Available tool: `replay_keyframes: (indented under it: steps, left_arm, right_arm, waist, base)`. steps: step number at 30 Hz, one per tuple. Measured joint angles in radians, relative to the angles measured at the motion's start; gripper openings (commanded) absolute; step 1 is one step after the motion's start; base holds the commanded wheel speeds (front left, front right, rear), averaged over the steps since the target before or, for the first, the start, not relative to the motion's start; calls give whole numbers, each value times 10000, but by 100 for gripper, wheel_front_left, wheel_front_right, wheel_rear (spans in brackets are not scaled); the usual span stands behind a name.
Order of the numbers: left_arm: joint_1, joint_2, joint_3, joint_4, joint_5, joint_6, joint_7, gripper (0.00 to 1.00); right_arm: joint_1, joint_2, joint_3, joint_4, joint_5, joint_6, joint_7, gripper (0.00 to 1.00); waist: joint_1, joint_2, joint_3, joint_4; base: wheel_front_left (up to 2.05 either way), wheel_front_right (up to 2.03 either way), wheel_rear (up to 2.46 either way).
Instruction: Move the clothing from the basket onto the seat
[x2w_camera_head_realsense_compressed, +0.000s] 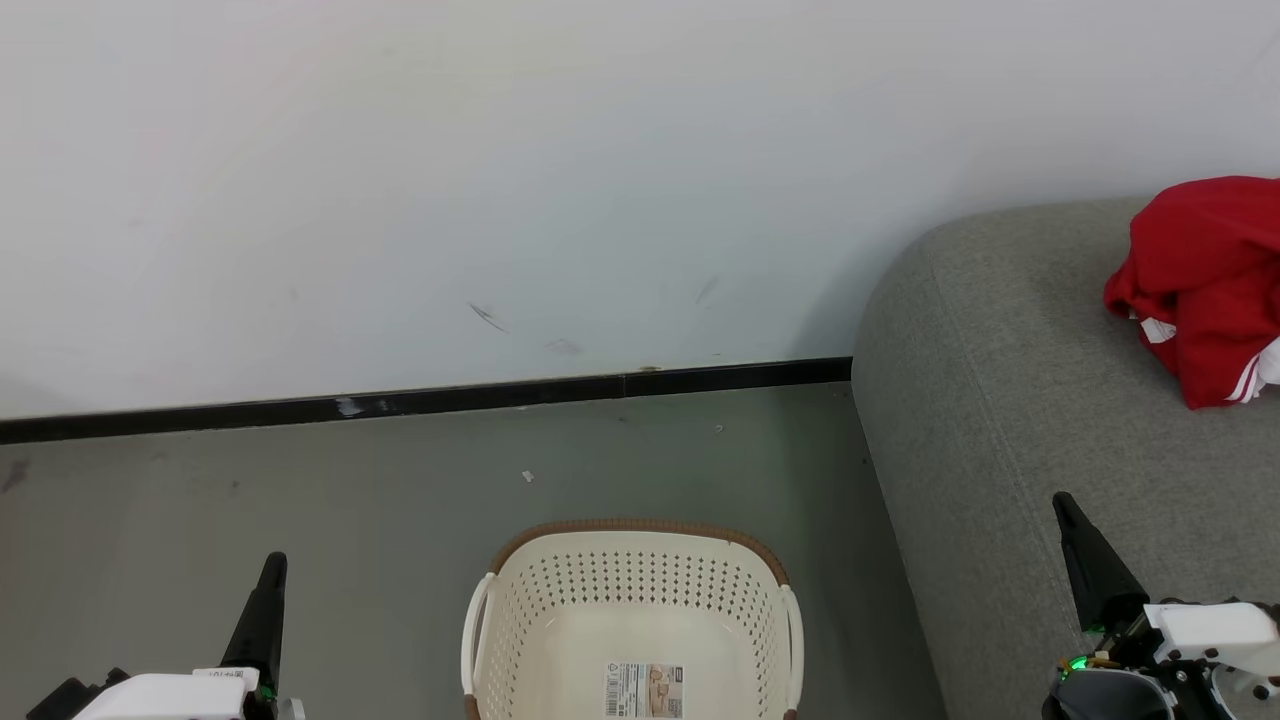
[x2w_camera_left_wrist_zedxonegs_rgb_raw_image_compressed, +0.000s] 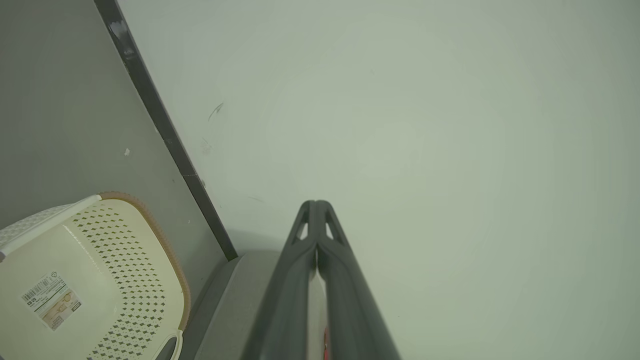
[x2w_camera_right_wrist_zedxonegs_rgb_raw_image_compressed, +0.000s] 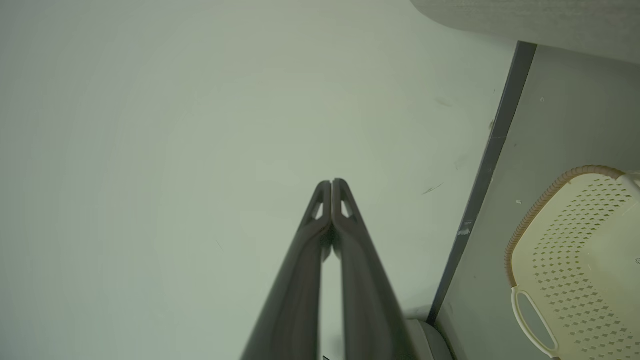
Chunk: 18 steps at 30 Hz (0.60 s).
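Fingers of the left gripper (x2w_camera_head_realsense_compressed: 272, 565) and the right gripper (x2w_camera_head_realsense_compressed: 1065, 505) are pressed together, holding nothing, at the near left and near right corners. Between them the basket (x2w_camera_head_realsense_compressed: 640, 525) stands on the floor (x2w_camera_head_realsense_compressed: 300, 470), bare but for its label (x2w_camera_head_realsense_compressed: 643, 690). Farther right, the clothing (x2w_camera_head_realsense_compressed: 1200, 280) lies crumpled on the seat (x2w_camera_head_realsense_compressed: 1000, 400). The transfer looks not yet done, with the clothing apparently left to move.

a plain pale wall (x2w_camera_head_realsense_compressed: 500, 150) rises ahead of both pairs of jaws, with a few dark scuffs (x2w_camera_head_realsense_compressed: 488, 317), perhaps scrapes. a black skirting strip (x2w_camera_head_realsense_compressed: 430, 402) runs along its foot, above a dull grey floor (x2w_camera_head_realsense_compressed: 300, 480). a grey-green sofa (x2w_camera_head_realsense_compressed: 1000, 400) lies beneath the right jaws.
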<state>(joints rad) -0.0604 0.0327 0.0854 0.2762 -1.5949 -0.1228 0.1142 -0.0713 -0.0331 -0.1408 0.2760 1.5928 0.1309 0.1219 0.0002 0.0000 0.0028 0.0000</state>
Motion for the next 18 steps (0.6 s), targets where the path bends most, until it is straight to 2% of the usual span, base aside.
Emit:
replay_keyframes:
  steps: [18]
  left_arm:
    - [0, 0, -2, -4, -31, -2, 0, 0]
  right_arm:
    - [0, 0, 8, -12, 0, 0, 0, 0]
  waist:
    - [0, 0, 1, 0]
  base:
    - [0, 0, 0]
